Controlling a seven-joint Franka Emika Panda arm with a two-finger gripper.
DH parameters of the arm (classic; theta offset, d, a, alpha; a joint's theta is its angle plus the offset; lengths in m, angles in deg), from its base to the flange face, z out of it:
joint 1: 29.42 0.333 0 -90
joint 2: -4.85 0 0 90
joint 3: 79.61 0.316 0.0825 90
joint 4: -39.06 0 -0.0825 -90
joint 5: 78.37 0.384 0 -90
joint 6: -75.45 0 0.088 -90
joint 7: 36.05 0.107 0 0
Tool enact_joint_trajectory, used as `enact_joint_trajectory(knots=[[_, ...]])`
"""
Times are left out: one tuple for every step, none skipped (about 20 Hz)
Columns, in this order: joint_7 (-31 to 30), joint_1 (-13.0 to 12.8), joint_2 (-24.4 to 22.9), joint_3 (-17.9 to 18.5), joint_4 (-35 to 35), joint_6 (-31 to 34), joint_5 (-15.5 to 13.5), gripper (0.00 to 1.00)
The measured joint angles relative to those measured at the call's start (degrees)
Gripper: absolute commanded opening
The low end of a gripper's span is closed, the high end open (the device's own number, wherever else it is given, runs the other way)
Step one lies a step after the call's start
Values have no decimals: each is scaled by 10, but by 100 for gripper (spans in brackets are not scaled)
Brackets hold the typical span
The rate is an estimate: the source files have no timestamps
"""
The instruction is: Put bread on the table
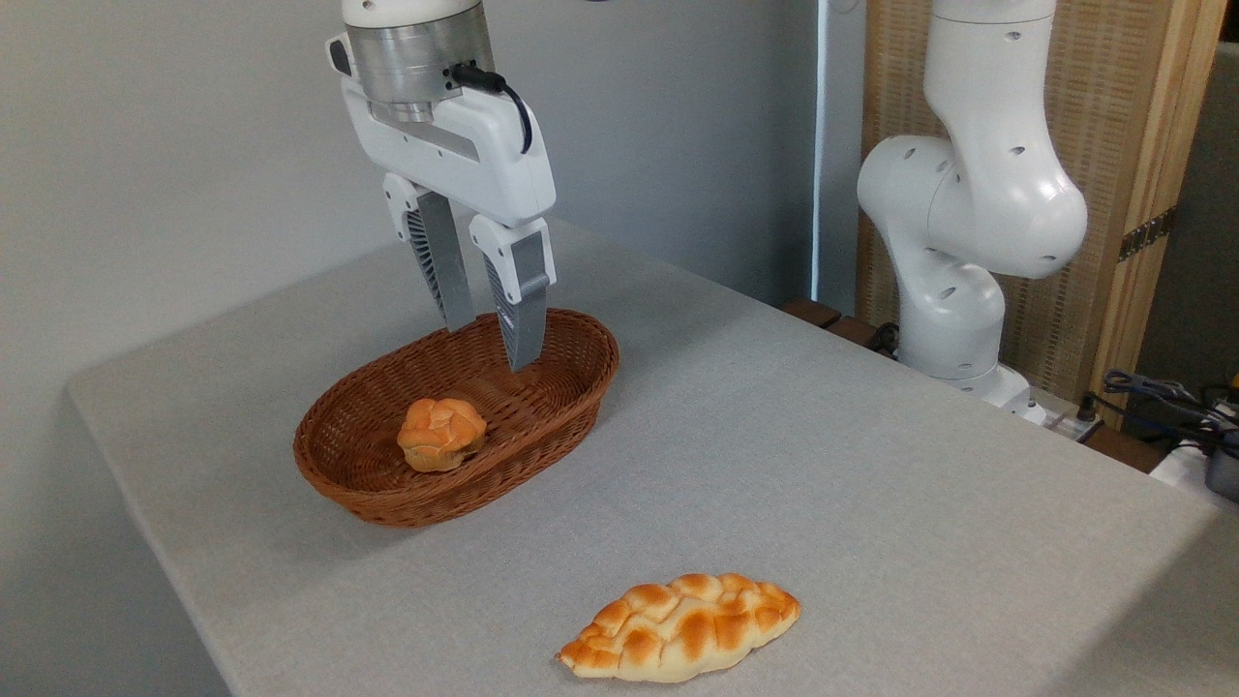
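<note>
Bread [679,627]: it lay nearest the camera, flat on the bench, a long braided loaf with pointed ends, pale gold with browner toasted patches. Its left tip pointed toward the front edge and its right end sat a little farther back. Nothing touched it.

Bench [871,465]: plain light grey, finely textured, carrying both the loaf and the basket. The stretch between them was bare cloth.

Basket [542,426]: brown oval wicker, standing on the bench behind and to the left of the loaf, well apart from it. Its long axis ran from near left to far right.

Bun [440,434]: small, round and orange, resting inside the basket toward its nearer left end, just beside the front wall.

My tool [492,339]: it hung over the far right part of the basket, pointing down. My two fingers [523,310] stood parted with a clear gap between them and gripped nothing. I could not tell whether the tips reached below the basket's far rim.

Bread to tool: the loaf was well apart from my tool, lower in the picture and to the right, with the whole basket rim and a run of bench between us. The bun lay closer to me, down and left of my fingertips, not touching them.

My arm [968,213]: its white base and joints rose at the far right edge of the bench, behind everything else.
</note>
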Motion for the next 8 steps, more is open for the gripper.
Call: enact_joint_trajectory(knots=[[0, 0, 0, 1, 3, -1, 0, 100], [0, 0, 0, 3, 6, -1, 0, 100], [0, 0, 0, 7, 11, -1, 0, 100], [0, 0, 0, 13, 16, -1, 0, 100], [1, 0, 1, 18, 20, -1, 0, 100], [2, 1, 1, 21, 24, -1, 0, 100], [3, 1, 1, 23, 25, -1, 0, 100], [4, 0, 1, 23, 26, -1, 0, 100]])
